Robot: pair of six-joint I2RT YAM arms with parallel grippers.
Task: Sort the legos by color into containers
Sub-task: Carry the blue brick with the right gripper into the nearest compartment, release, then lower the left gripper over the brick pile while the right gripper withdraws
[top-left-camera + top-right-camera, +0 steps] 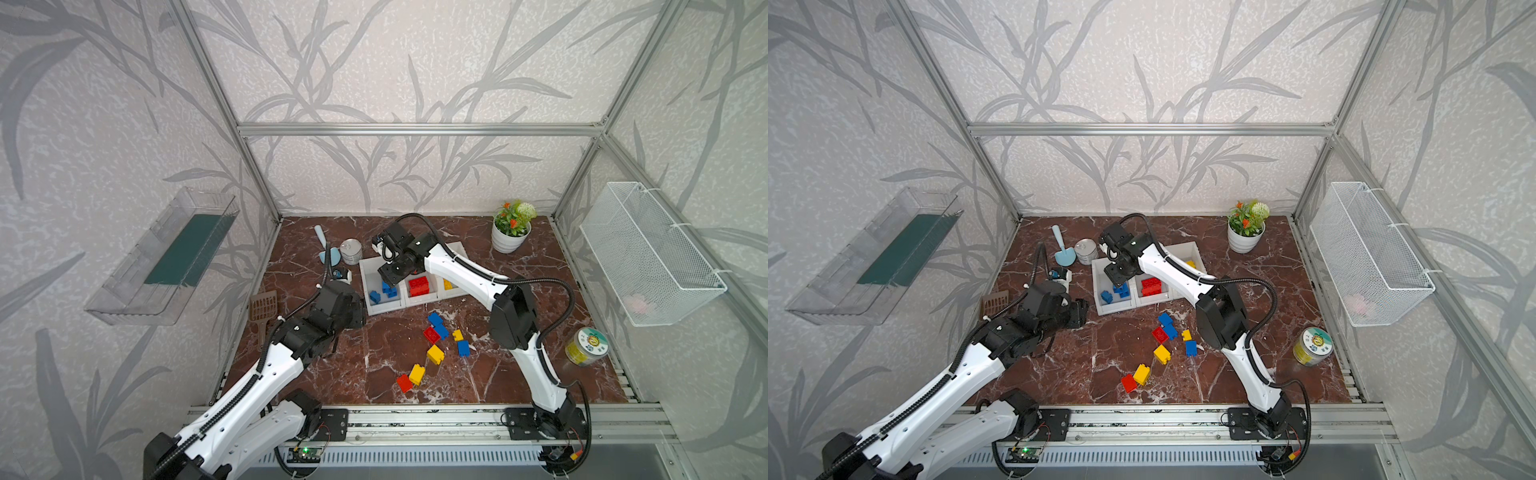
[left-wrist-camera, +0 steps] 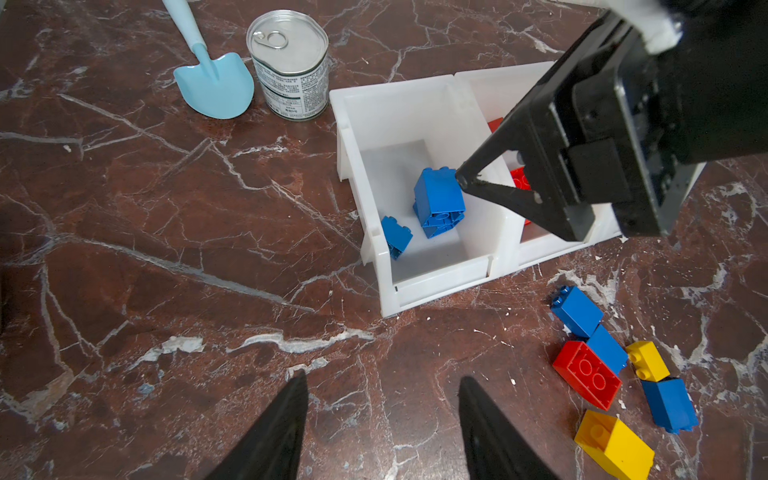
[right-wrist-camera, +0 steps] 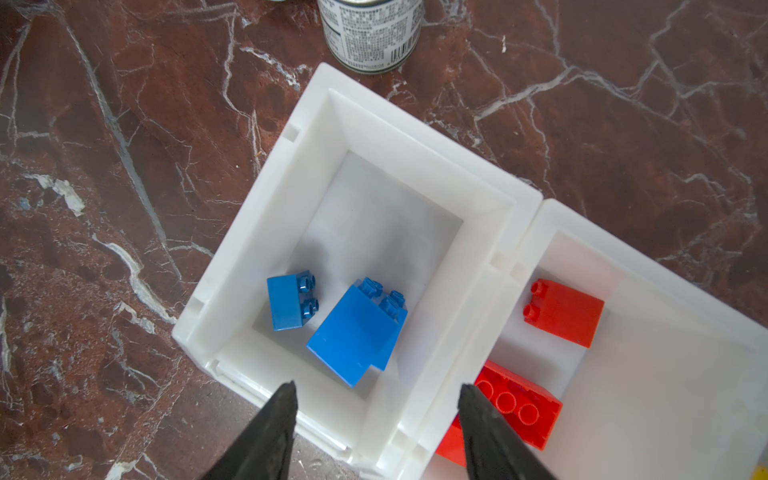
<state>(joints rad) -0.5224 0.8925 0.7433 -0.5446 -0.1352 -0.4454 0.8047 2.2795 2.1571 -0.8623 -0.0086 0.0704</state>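
Red-brown marble tabletop (image 1: 332,374) inside a frame of leaf-patterned walls: your work area. Containers (image 1: 384,308): three joined white bins at centre back. Left bin holds a large blue brick (image 3: 357,332), tilted, and a small blue brick (image 3: 286,303) just beside it. Middle bin holds red legos (image 1: 418,286). Right bin shows a yellow lego (image 1: 447,284), mostly hidden behind your right arm. Loose legos (image 1: 435,354): eight on the marble in front of the bins, three blue, three yellow, two red, scattered toward the near edge. Your right gripper (image 3: 377,386) hangs over the left bin with its fingers spread and nothing between them; the large blue brick lies below it. Your left gripper (image 2: 383,377) hovers over bare marble just left of the bins, fingers likewise apart and empty. Also on the table: tin can (image 2: 289,62) and pale blue shovel (image 2: 214,83) behind the left bin, potted plant (image 1: 512,232) at back right, lidded jar (image 1: 586,347) at right. Wire basket (image 1: 648,253) and clear tray (image 1: 162,257) hang on the side walls.
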